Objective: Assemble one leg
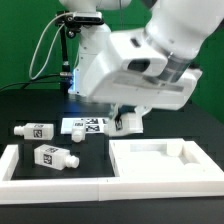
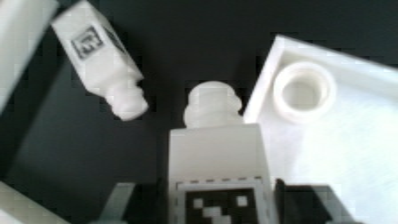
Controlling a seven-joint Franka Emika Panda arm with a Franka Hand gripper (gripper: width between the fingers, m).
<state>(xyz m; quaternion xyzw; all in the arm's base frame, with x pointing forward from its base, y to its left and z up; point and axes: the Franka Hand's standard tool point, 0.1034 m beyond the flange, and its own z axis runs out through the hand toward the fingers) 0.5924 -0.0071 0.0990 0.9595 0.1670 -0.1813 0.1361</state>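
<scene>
My gripper point(image 2: 217, 205) is shut on a leg point(image 2: 217, 150), a stubby white block with a black-and-white tag. Its round peg end points away from my fingers point(image 2: 128, 200). In the exterior view the gripper point(image 1: 125, 121) holds this leg point(image 1: 127, 123) just above the table, near the far left corner of the large white square panel point(image 1: 165, 158). In the wrist view the panel's corner hole point(image 2: 306, 90) lies beside the peg tip. Another leg point(image 2: 98, 55) lies loose on the black table close by.
Three loose legs point(image 1: 33, 130) point(image 1: 55, 156) lie on the exterior view's left. The marker board point(image 1: 85, 125) lies behind them, next to the gripper. A white raised frame point(image 1: 20, 170) runs along the front and left edge of the table.
</scene>
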